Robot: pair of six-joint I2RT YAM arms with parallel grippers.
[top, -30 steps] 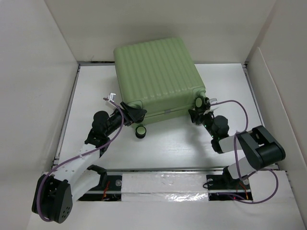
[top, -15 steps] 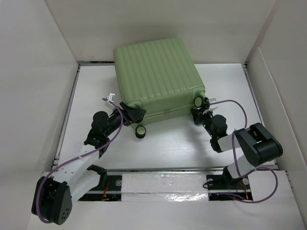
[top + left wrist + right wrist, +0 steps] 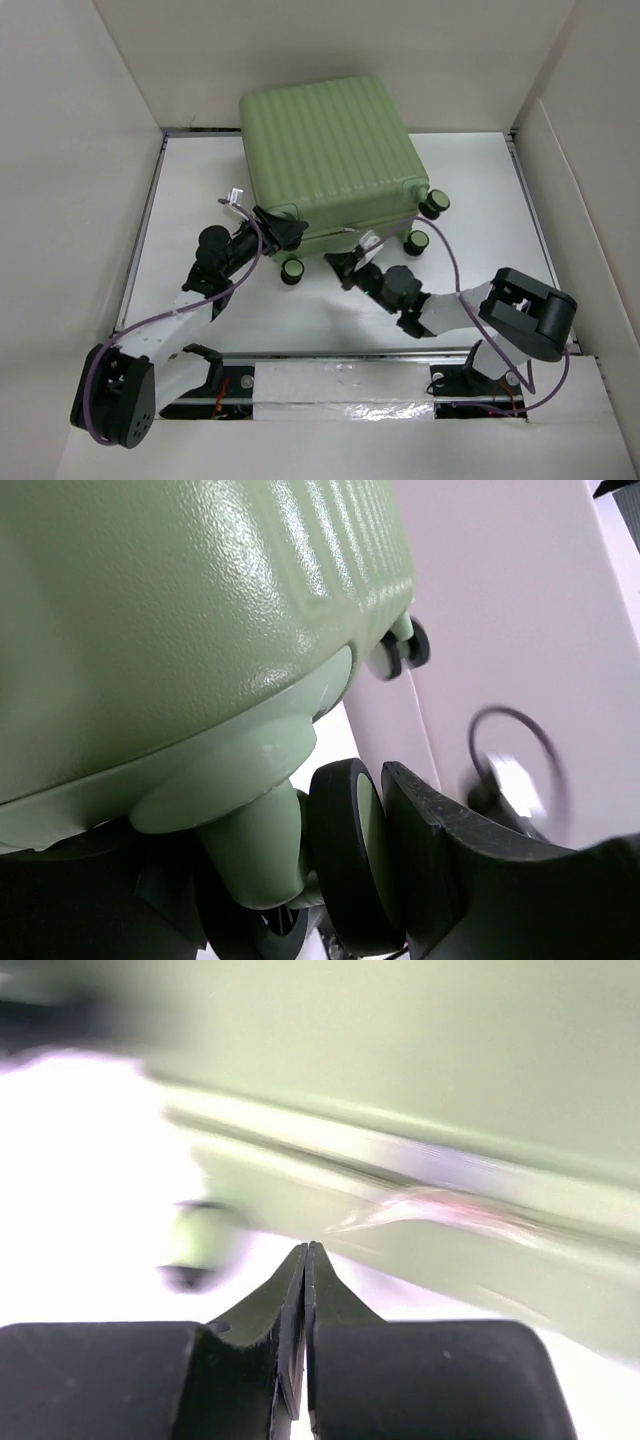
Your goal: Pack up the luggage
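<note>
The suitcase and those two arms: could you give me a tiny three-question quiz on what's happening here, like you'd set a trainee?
1. True or false: the suitcase lies open on the table.
2. Which gripper is shut with nothing in it? A. left gripper B. right gripper C. neither
3. Fill in: the left gripper's fingers stand either side of a corner ____ of the suitcase.

Key
1. False: it is closed.
2. B: its fingers meet, pointing at the suitcase's near side.
3. wheel
</note>
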